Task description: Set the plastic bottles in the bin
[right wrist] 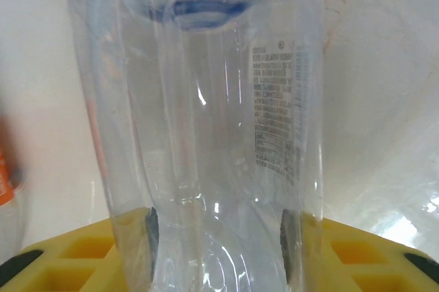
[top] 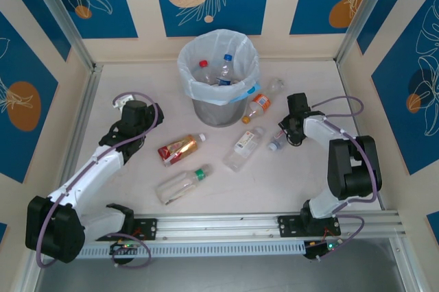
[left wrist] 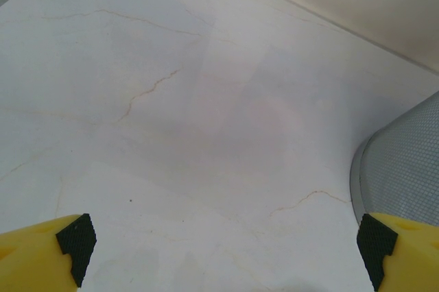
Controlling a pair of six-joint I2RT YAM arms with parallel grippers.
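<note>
A clear plastic bottle point(right wrist: 206, 120) with a blue cap at its far end and small printed text stands between the pads point(right wrist: 149, 236) of my right gripper point(right wrist: 218, 238), which is shut on its dented lower body. From above, that bottle point(top: 275, 145) lies right of the bin point(top: 218, 110), under the right gripper point(top: 285, 137). The grey bin has a white bag and holds a few bottles point(top: 221, 71). My left gripper point(top: 158, 114) is open over bare table left of the bin; its fingertips point(left wrist: 75, 244) stand far apart, with the bin's mesh wall point(left wrist: 405, 162) at the right.
On the table lie a red-labelled bottle point(top: 177, 149), a clear green-capped bottle point(top: 182, 184), a white-labelled bottle point(top: 243, 147) and an orange-labelled bottle point(top: 257, 107) beside the bin. Walls close in the back and both sides.
</note>
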